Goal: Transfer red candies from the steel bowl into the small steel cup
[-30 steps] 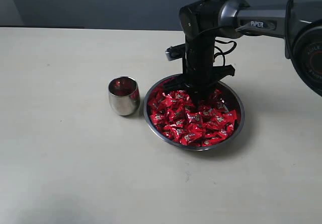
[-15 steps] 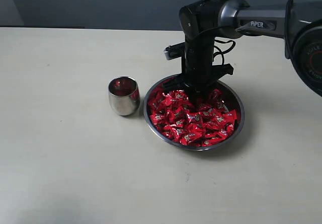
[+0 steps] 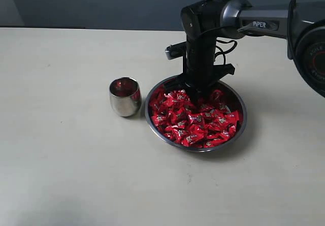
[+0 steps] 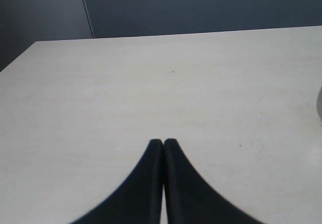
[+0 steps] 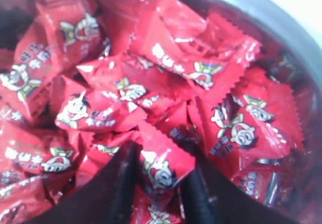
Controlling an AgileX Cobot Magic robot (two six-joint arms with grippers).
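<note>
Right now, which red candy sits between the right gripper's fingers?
The candy flanked by both black fingers of the right gripper; every other candy in the steel bowl lies outside them.

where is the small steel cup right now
In the exterior view the small steel cup stands upright on the table, just left of the steel bowl holding the red candies, away from the right tool.

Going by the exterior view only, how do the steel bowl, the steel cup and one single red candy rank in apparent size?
1. Steel bowl: clearly the largest.
2. Steel cup: much narrower than the bowl.
3. One red candy: the smallest.
All three sit at a similar distance from the camera, so nearness does not blur this ranking.
</note>
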